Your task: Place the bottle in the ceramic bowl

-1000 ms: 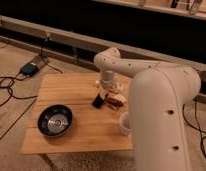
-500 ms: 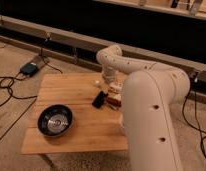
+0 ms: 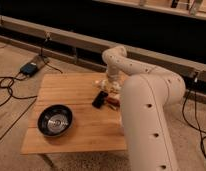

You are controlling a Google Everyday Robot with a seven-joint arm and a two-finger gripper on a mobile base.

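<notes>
The robot's arm (image 3: 146, 105) fills the right side of the camera view, its thick white body rising in front of the right edge of the wooden counter (image 3: 81, 132) and bending back over the far side of the top. The hand (image 3: 112, 89) hangs low at the end of the arm, over the far middle of the counter, with its jaws standing wide. The bottle (image 3: 101, 83), small and pale, sits just beside the hand on its left, close to the counter's far edge; whether the hand touches it cannot be made out. A flat black object (image 3: 100, 99) lies just in front of the bottle, tilted at an angle, and a small reddish-brown item (image 3: 113, 103) lies to its right, next to the arm. The ceramic bowl (image 3: 55, 120) stands well apart from all of these, on the near left part of the counter, round and black with a shiny centre and nothing in it. On the floor to the left, dark cables (image 3: 8, 92) run towards a small box (image 3: 30, 67) near a low rail
</notes>
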